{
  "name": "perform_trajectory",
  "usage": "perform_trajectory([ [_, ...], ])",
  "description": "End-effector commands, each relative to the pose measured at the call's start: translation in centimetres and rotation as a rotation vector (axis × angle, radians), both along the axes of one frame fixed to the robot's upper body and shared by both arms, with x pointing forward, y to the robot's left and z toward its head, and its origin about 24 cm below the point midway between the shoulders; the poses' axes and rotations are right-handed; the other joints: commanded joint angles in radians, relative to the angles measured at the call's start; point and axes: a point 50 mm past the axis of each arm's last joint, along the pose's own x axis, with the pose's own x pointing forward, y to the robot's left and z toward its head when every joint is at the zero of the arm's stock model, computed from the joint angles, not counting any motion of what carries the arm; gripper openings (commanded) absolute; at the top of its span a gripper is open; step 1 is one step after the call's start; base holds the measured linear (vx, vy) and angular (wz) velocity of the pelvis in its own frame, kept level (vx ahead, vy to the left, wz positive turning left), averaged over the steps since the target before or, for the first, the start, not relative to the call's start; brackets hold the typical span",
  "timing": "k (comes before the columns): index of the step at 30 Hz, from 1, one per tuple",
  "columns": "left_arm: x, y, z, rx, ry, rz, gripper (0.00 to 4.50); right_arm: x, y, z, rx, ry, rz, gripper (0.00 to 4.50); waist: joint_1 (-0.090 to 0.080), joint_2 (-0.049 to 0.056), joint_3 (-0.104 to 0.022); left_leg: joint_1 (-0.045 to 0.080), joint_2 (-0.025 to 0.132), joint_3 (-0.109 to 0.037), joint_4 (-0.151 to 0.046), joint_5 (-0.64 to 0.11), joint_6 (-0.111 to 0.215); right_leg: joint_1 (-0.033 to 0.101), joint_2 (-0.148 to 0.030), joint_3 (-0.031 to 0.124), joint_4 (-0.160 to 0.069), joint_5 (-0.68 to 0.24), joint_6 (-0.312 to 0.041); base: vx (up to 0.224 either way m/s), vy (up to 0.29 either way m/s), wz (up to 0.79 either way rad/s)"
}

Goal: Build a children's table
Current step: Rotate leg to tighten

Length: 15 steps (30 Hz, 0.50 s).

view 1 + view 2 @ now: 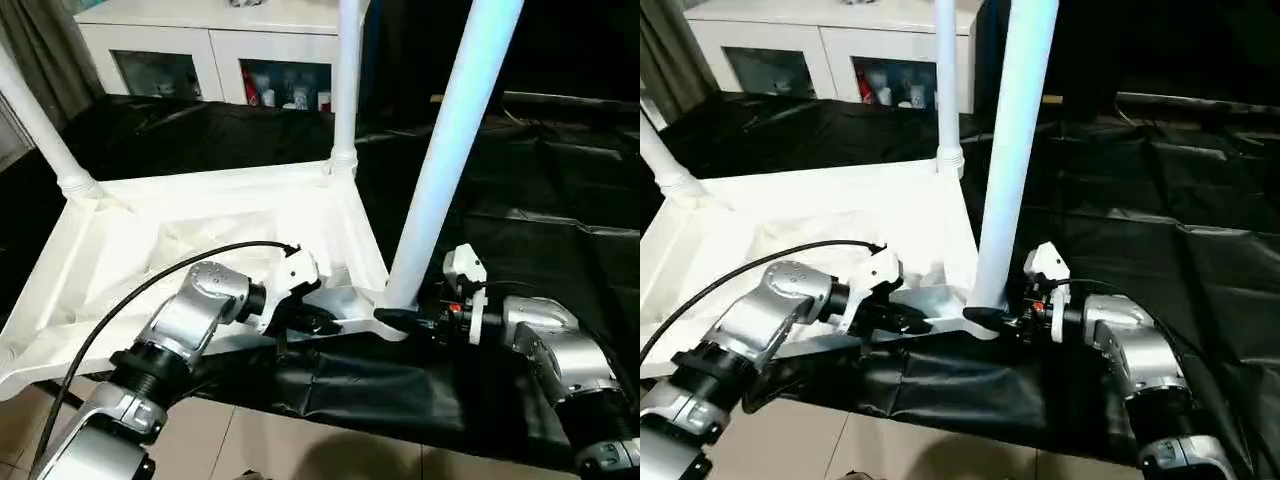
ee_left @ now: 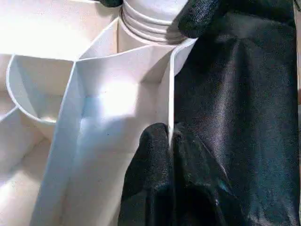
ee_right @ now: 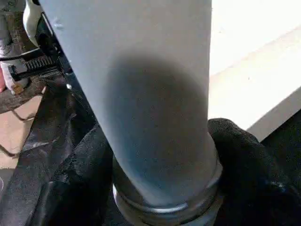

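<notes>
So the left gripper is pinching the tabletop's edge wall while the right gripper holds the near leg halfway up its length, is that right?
Not quite: the right gripper holds the near leg at its base, by the corner socket, as the left eye view shows. The left gripper does pinch the tabletop's edge wall.

My left forearm [image 1: 175, 335] reached forward and inward from the lower left, and my left gripper [image 1: 310, 318] pointed toward my right, its two black fingers [image 2: 155, 160] pressed flat together on a thin white wall of the tabletop [image 1: 230, 215]. My right forearm [image 1: 560, 360] came in from the lower right, wrist turned inward. My right gripper [image 1: 400, 318] sat spread, one black finger [image 3: 240, 155] on each side of the foot of the tube leg [image 1: 450, 140], touching it.
</notes>
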Motion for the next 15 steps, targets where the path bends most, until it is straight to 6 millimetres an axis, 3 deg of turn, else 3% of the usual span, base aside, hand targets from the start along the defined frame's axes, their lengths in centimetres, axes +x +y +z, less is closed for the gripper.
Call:
perform_trajectory([
  [1,-0.1,-0.8,0.8,-0.041,-0.014,-0.039,0.0,-0.3,0.3,-0.8,-0.004,0.037,-0.006,2.74,0.0,-0.016,-0.065,0.017,0.044,-0.022,-0.066,-0.179,0.082,0.049,-0.068,0.045,-0.079,-0.215,-0.233,0.0,0.0,0.0],
  [6,2.8,-2.5,1.1,-0.051,-0.141,0.218,0.0,1.8,1.2,-2.9,-0.127,-0.017,-0.361,2.73,-0.01,-0.019,-0.063,0.021,0.041,-0.024,-0.069,-0.198,0.044,0.042,-0.069,0.045,-0.087,-0.28,-0.211,0.0,0.0,0.0],
  [8,3.7,-3.6,1.2,-0.054,-0.165,0.296,0.0,2.5,2.1,-3.5,-0.123,0.0,-0.502,2.73,-0.019,-0.022,-0.062,0.023,0.032,-0.022,-0.067,-0.209,0.029,0.041,-0.068,0.043,-0.095,-0.325,-0.195,0.0,0.0,0.0],
  [10,4.0,-4.6,1.3,-0.067,-0.165,0.328,0.0,2.9,3.4,-3.5,-0.073,0.02,-0.548,2.72,-0.018,-0.024,-0.064,0.018,0.034,-0.025,-0.068,-0.203,0.039,0.047,-0.072,0.044,-0.095,-0.326,-0.185,0.0,0.0,0.0],
  [12,4.3,-5.5,1.4,-0.078,-0.164,0.358,0.0,3.2,4.5,-3.6,-0.053,0.03,-0.575,2.72,-0.021,-0.02,-0.063,0.019,0.033,-0.024,-0.068,-0.209,0.05,0.044,-0.069,0.044,-0.097,-0.33,-0.179,0.0,0.0,0.0],
  [15,4.4,-6.2,1.3,-0.078,-0.172,0.372,0.0,3.5,5.8,-3.5,-0.049,0.031,-0.593,2.72,-0.021,-0.019,-0.066,0.016,0.035,-0.025,-0.068,-0.188,0.058,0.046,-0.069,0.043,-0.092,-0.28,-0.192,0.0,0.0,0.0],
])
